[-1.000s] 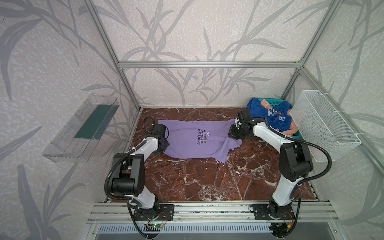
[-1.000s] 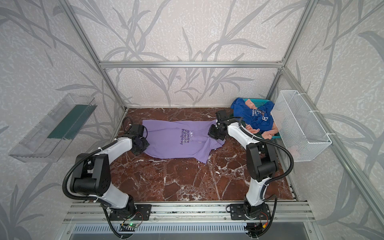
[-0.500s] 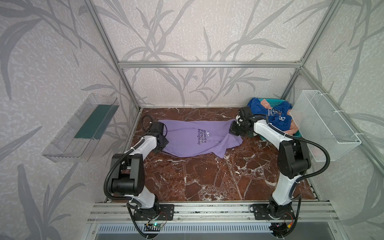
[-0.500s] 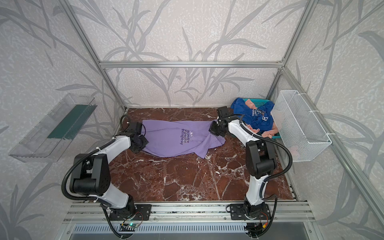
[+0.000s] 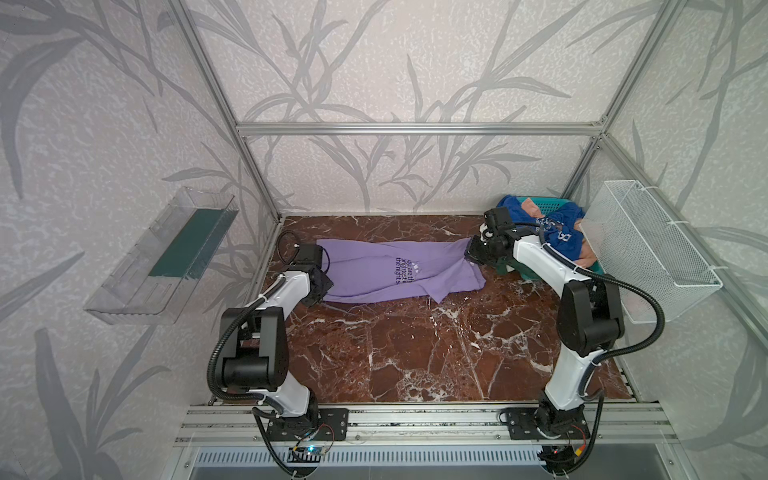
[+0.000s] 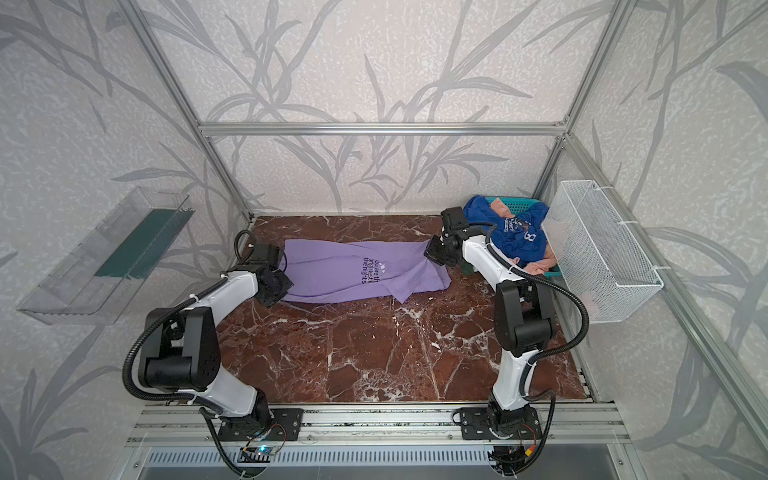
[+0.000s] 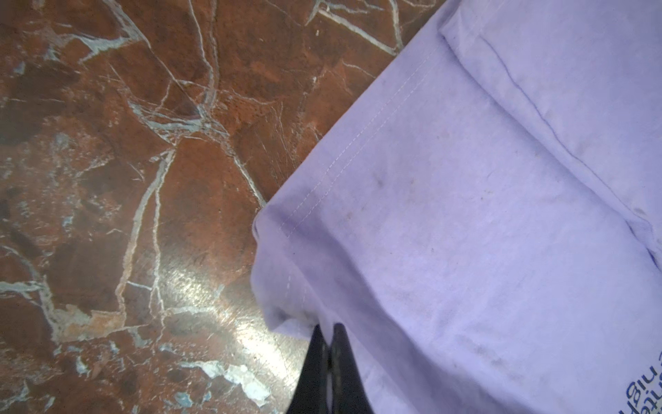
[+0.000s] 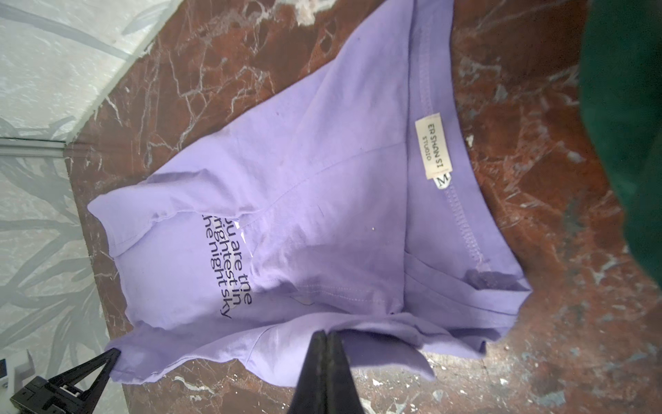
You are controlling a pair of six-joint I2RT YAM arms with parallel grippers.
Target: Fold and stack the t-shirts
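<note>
Spanning the surface (image 5: 415, 353), the lavender t-shirt (image 5: 374, 270) runs lengthwise from the left end effector (image 7: 327, 328) to the right end effector (image 8: 326, 335). Both are clenched on its opposite ends.

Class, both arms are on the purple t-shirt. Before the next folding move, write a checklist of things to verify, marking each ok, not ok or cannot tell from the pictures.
1. Left gripper shut on the purple t-shirt at its hem corner: ok.
2. Right gripper shut on its shoulder end: ok.
3. Shirt lying flat: not ok, a fold covers part of the print.
4. Bare table in front for the fold: ok.
5. Dark green cloth apart from the right gripper: cannot tell.
6. Blue t-shirt at the teal basket, off the work area: ok.
</note>
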